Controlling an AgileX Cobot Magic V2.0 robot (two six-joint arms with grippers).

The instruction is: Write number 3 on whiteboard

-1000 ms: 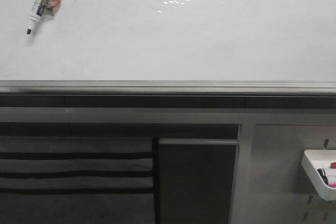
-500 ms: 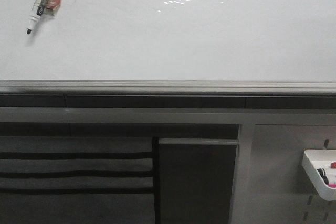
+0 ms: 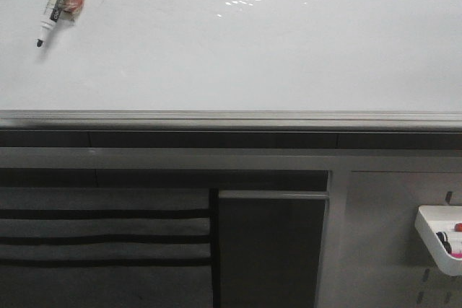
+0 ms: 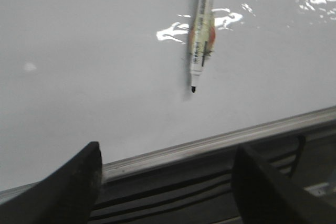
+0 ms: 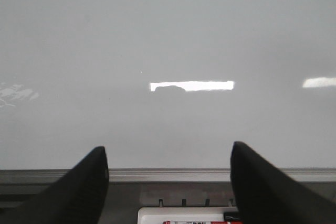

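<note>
The whiteboard [image 3: 253, 55] is glossy white with glare and a silver-grey frame edge [image 3: 231, 119]. No number 3 shows on it; its surface is blank. A marker [image 3: 59, 1] with its black tip uncovered rests on the board at the far left, and it also shows in the left wrist view [image 4: 201, 35]. My left gripper [image 4: 167, 151] is open and empty, at the board's near edge, apart from the marker. My right gripper [image 5: 168, 151] is open and empty, at the board's near edge [image 5: 210, 174] further right. Neither gripper shows in the front view.
A grey pegboard panel [image 3: 382, 243] stands below the board at the right, with a white tray [image 3: 436, 239] holding markers. The tray also shows under my right gripper [image 5: 184, 214]. A dark slotted panel [image 3: 101, 243] is at the lower left.
</note>
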